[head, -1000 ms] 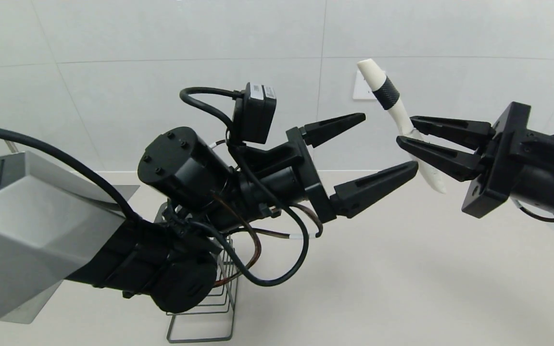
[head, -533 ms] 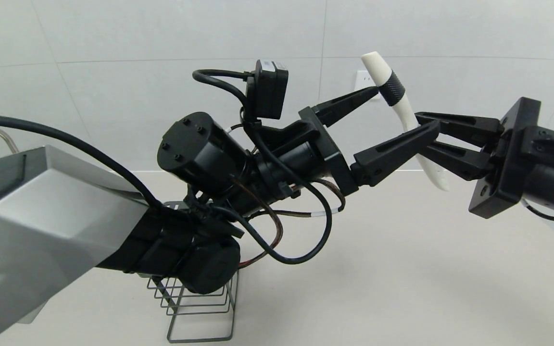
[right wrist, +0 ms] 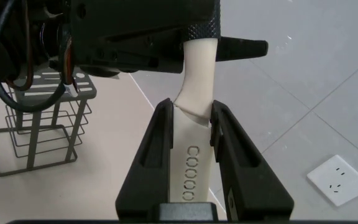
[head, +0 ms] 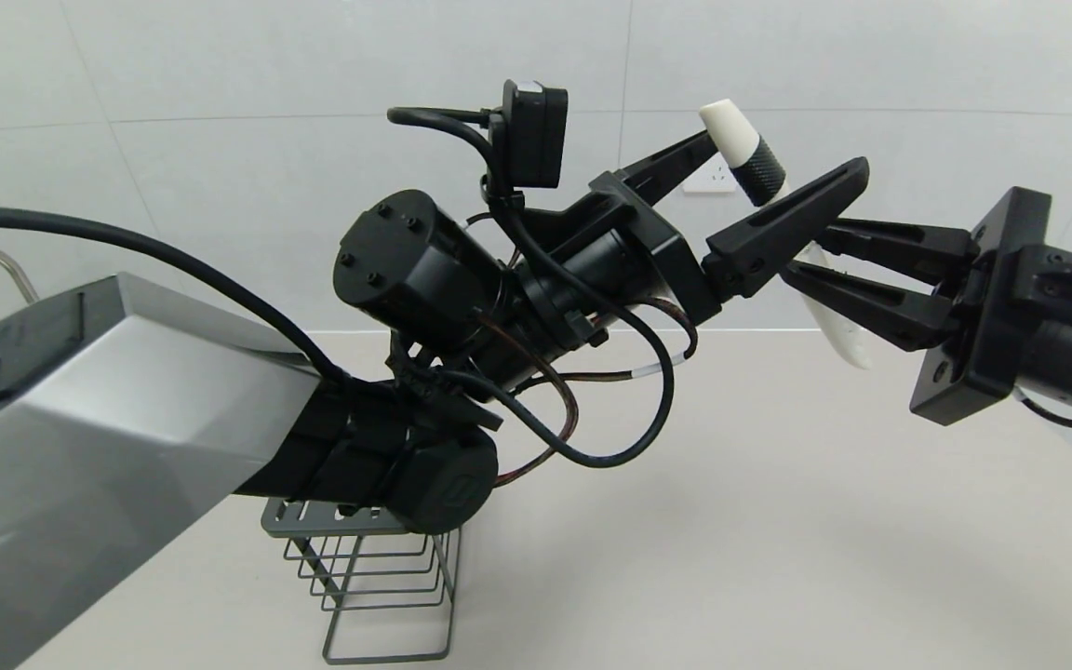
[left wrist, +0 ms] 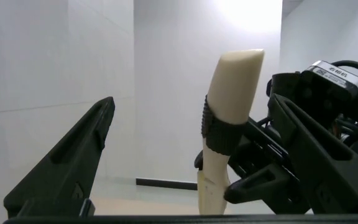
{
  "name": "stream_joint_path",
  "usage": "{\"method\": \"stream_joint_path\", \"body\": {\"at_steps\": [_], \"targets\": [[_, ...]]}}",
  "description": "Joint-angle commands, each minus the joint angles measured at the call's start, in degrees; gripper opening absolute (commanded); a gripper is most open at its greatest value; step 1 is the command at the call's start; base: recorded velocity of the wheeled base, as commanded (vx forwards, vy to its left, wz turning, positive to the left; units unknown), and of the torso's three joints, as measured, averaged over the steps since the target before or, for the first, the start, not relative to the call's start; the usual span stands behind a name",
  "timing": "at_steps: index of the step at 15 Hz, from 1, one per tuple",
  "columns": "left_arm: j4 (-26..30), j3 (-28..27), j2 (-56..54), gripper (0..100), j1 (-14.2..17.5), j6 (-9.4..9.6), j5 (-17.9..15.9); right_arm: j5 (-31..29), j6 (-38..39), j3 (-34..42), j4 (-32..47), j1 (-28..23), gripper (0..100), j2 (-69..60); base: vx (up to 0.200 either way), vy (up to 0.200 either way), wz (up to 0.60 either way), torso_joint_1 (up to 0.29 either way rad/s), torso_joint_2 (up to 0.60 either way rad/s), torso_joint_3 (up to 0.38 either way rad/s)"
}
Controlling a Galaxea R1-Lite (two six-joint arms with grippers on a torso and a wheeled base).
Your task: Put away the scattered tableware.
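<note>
You've got the right gripper (head: 801, 256) clenched on the lower part of the white utensil (head: 757, 170), holding it tilted in the air, well above the wire rack (head: 378, 577) and off to that rack's right. Your left gripper (head: 783, 156) is up there too, high over the rack, its 2 fingers spread wide on either side of the utensil's black knurled band. 1 finger stands clearly apart from the handle, the other sits just beside it, and you can't tell if it touches.
</note>
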Motion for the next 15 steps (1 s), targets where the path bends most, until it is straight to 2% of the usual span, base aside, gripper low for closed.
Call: {"method": "stream_joint_path", "body": {"at_steps": [1,5,8,9,15], "targets": [[-0.2,-0.3,-0.2,100,-0.1,-1.15,0.0,0.0,-0.1,-0.2,0.0,0.0,0,0.1,0.000,0.000,0.00,0.000,0.00,0.000],[-0.1,-0.6,-0.1,100,-0.4,-1.94,0.0,0.0,-0.1,-1.4,-0.4,0.0,0,0.1,0.000,0.000,0.00,0.000,0.00,0.000],[-0.1,-3.5,0.8,100,-0.6,-3.61,0.2,0.0,-0.1,-1.3,-0.5,0.0,0,0.1,0.000,0.000,0.00,0.000,0.00,0.000],[-0.1,-5.7,1.9,0,-0.7,-4.05,1.6,0.0,-0.1,-1.4,-0.5,0.0,0,0.1,0.000,0.000,0.00,0.000,0.00,0.000],[-0.5,-6.8,3.0,0,-0.9,-4.05,2.0,0.0,-0.1,-2.1,-0.4,0.1,0,0.5,0.000,0.000,0.00,0.000,0.00,0.000]]}}
